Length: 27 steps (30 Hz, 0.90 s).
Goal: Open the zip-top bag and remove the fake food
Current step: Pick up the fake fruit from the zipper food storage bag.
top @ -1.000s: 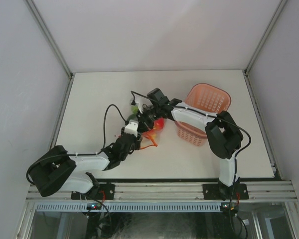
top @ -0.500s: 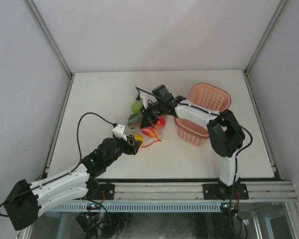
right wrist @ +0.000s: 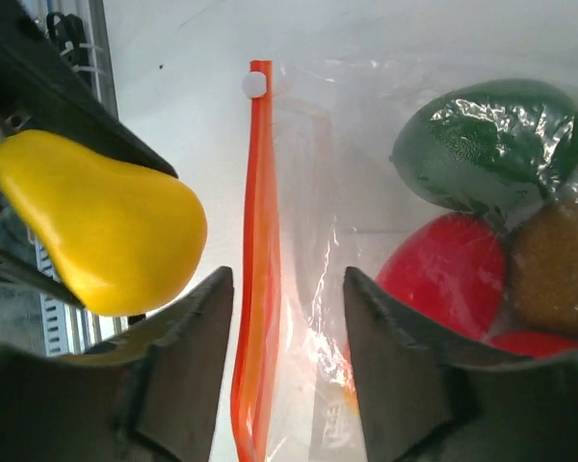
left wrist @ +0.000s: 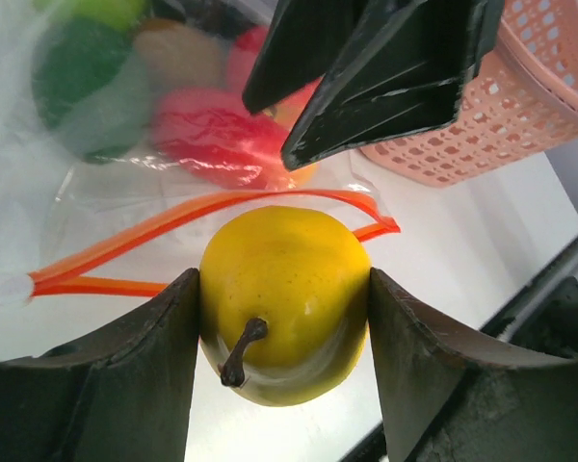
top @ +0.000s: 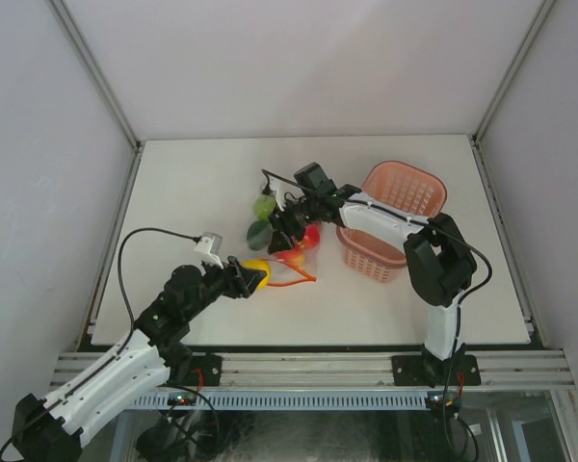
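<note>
Top view, left arm: your left gripper (top: 250, 277) is closed around a yellow pear (top: 260, 269), held near the front of the table (top: 173, 183), just outside the zip-top bag (top: 287, 255).
Top view, right arm: your right gripper (top: 287, 229) hangs over the bag, beside the pink basket (top: 376, 255).
Left wrist view, grip: both fingers press the yellow pear (left wrist: 279, 289), stem toward the camera.
Left wrist view, bag: the orange zip strip (left wrist: 222, 202) lies behind the pear. Its two tracks look parted, so the mouth seems open.
Right wrist view, jaws: your right gripper (right wrist: 289, 385) stands open, with the zip strip (right wrist: 260, 241) running in the gap and neither finger clamping it.
Right wrist view, fake food (right wrist: 443, 269): dark green, red and brown pieces sit inside the plastic.
Progress: opening looks done and one piece is out. Several pieces are left to remove, and the pear is not yet set down.
</note>
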Motion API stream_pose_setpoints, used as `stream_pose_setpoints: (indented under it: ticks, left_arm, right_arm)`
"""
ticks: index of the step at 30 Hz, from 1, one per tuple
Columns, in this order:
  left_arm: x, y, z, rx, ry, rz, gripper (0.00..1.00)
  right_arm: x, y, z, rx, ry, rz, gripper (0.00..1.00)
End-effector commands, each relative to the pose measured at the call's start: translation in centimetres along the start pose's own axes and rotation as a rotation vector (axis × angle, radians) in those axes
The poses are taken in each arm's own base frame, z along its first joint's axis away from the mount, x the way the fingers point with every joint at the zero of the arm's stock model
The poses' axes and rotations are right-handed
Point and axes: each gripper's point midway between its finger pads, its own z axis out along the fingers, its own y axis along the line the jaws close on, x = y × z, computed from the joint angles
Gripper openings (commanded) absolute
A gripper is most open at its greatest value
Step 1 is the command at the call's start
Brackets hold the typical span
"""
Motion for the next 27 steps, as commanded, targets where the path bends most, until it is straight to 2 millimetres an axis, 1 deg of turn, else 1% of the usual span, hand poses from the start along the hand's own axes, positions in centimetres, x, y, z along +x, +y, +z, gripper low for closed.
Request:
stream_pose_setpoints:
  ticks: [1, 2, 3, 4, 6, 8, 9, 10, 11, 12, 13, 14, 16, 19, 21, 23, 27]
  left_arm:
    - [-3.6, -4.1, -1.2, 0.14, -0.035, -0.075, 0.09]
    - [-4.1, -4.4, -1.4, 0.155, -0.044, -0.089, 0.09]
    - [-4.5, -4.7, -1.5, 0.169, -0.056, -0.102, 0.09]
    - [-4.9, -5.0, -1.6, 0.187, -0.067, -0.118, 0.09]
    - [-5.6, -5.7, -1.8, 0.229, -0.085, -0.168, 0.09]
    - [-6.8, -6.8, -1.9, 0.295, -0.121, -0.212, 0.09]
    - [-6.9, -7.1, -1.8, 0.312, -0.12, -0.241, 0.09]
    - [-7.5, -7.6, -1.8, 0.35, -0.143, -0.265, 0.09]
    - [-8.0, -7.9, -1.8, 0.376, -0.155, -0.293, 0.09]
    - [-8.5, -8.2, -1.8, 0.396, -0.168, -0.322, 0.09]
    - [-8.9, -8.3, -1.6, 0.408, -0.175, -0.371, 0.08]
    - [-9.3, -8.2, -1.4, 0.409, -0.191, -0.415, 0.08]
    - [-10.2, -8.3, -1.2, 0.431, -0.228, -0.506, 0.07]
    - [-11.4, -8.8, -1.2, 0.487, -0.258, -0.619, 0.06]
    - [-11.8, -9.1, -1.2, 0.51, -0.263, -0.66, 0.06]
    - [-11.9, -9.1, -1.0, 0.505, -0.271, -0.693, 0.06]
    - [-11.9, -9.3, -0.5, 0.49, -0.274, -0.734, 0.06]
  right_arm:
    - [-4.9, 3.4, -4.5, -0.027, -0.135, -0.146, 0.55]
    - [-5.4, 4.2, -5.4, -0.024, -0.154, -0.173, 0.58]
    - [-5.5, 4.3, -5.8, -0.015, -0.16, -0.19, 0.61]
    - [-6.2, 5.0, -6.9, 0.001, -0.18, -0.23, 0.63]
    - [-6.5, 5.7, -8.4, 0.032, -0.192, -0.31, 0.66]
    - [-6.5, 6.8, -10.0, 0.037, -0.198, -0.419, 0.69]
    - [-6.5, 7.5, -10.8, 0.026, -0.212, -0.477, 0.71]
    - [-6.4, 8.3, -11.6, 0.0, -0.237, -0.531, 0.72]
    - [-6.6, 9.0, -12.6, -0.014, -0.283, -0.611, 0.74]
    - [-6.4, 10.0, -13.1, -0.041, -0.327, -0.694, 0.77]
    - [-5.6, 10.6, -13.2, -0.059, -0.36, -0.768, 0.83]
    - [-4.6, 11.1, -13.1, -0.079, -0.39, -0.825, 0.85]
    - [-4.3, 11.2, -12.9, -0.105, -0.415, -0.847, 0.88]
    - [-4.6, 10.2, -12.6, -0.051, -0.438, -0.862, 0.89]
    - [-5.2, 9.9, -12.9, -0.03, -0.481, -0.822, 0.9]
    - [-5.8, 10.0, -12.9, -0.023, -0.52, -0.781, 0.9]
    - [-6.7, 10.5, -12.2, -0.011, -0.549, -0.724, 0.93]
